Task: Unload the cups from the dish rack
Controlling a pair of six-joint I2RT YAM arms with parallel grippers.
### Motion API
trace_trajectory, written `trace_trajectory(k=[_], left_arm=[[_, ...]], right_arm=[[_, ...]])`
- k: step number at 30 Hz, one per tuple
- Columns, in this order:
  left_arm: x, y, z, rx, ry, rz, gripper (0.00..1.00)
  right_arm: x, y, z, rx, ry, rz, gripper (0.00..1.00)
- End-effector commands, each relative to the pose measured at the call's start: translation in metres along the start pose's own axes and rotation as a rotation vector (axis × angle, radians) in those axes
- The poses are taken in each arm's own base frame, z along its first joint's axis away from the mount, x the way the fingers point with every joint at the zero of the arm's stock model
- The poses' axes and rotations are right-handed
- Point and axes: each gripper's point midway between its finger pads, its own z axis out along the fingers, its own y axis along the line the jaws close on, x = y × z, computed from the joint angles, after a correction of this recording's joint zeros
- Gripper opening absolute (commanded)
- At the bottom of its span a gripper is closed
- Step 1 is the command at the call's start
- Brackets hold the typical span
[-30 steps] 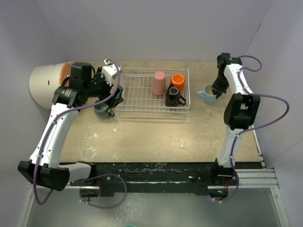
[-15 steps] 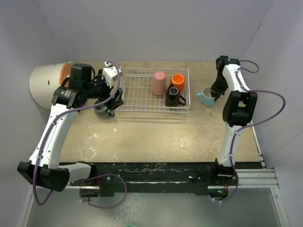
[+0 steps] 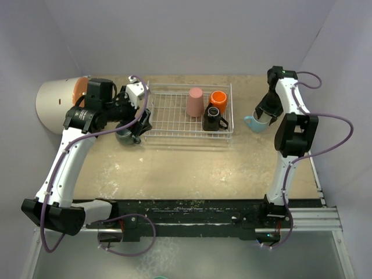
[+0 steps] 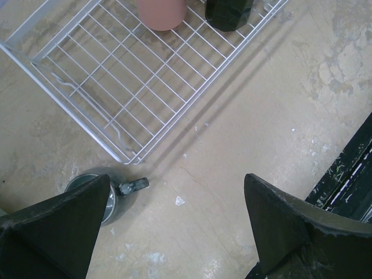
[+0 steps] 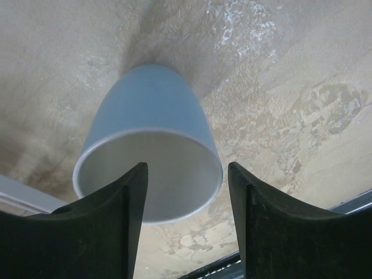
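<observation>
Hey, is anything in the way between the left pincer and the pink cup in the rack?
Only the dish rack's low wire wall; the grid between the open left pincer and the pink tumbler is bare. The grey-teal mug stands outside the rack's corner, off to the side of that path.

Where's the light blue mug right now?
In the top view, the light blue mug stands on the table just right of the dish rack, under the right claw.
</observation>
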Motion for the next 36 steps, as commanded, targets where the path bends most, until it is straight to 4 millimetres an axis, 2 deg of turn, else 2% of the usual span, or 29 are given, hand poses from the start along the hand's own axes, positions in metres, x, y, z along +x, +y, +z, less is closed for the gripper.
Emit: trace_trajectory(k=[1,4,7,8,9,11,12,14,16,21,36], left_arm=[[-0.008,-0.003,-0.009,0.004,-0.032,0.032,0.99],[-0.008,-0.002,-0.008,0.005,-0.024,0.028,0.99],[-0.007,-0.001,-0.008,0.003,-0.017,0.025,0.99],[-0.008,-0.001,-0.008,0.0,-0.017,0.025,0.99],[-0.007,0.0,-0.007,-0.001,-0.015,0.024,0.99],[-0.008,0.0,-0.007,-0.003,-0.017,0.021,0.99],[-0.009,0.001,-0.007,-0.005,-0.017,0.019,0.99],[-0.01,0.002,-0.007,-0.012,-0.017,0.016,0.99],[-0.012,0.004,-0.009,-0.022,-0.018,0.017,0.99],[-0.019,0.006,-0.013,-0.031,-0.028,0.023,0.99],[-0.025,0.004,-0.016,-0.026,-0.037,0.019,0.99]], right_arm=[[-0.026,-0.011,-0.075,-0.089,-0.192,0.03,0.61],[-0.032,-0.014,-0.121,-0.214,-0.33,0.009,0.65],[-0.025,-0.001,-0.178,-0.421,-0.522,-0.092,0.8],[-0.017,0.012,-0.196,-0.508,-0.598,-0.173,0.94],[-0.004,0.028,-0.215,-0.601,-0.682,-0.276,0.99],[0.028,0.059,-0.245,-0.753,-0.796,-0.463,1.0],[0.043,0.07,-0.249,-0.795,-0.802,-0.541,1.0],[0.066,0.09,-0.242,-0.818,-0.773,-0.668,0.99],[0.083,0.107,-0.219,-0.779,-0.71,-0.78,0.97],[0.114,0.131,-0.18,-0.782,-0.581,-0.925,0.92],[0.135,0.151,-0.115,-0.754,-0.433,-1.013,0.83]])
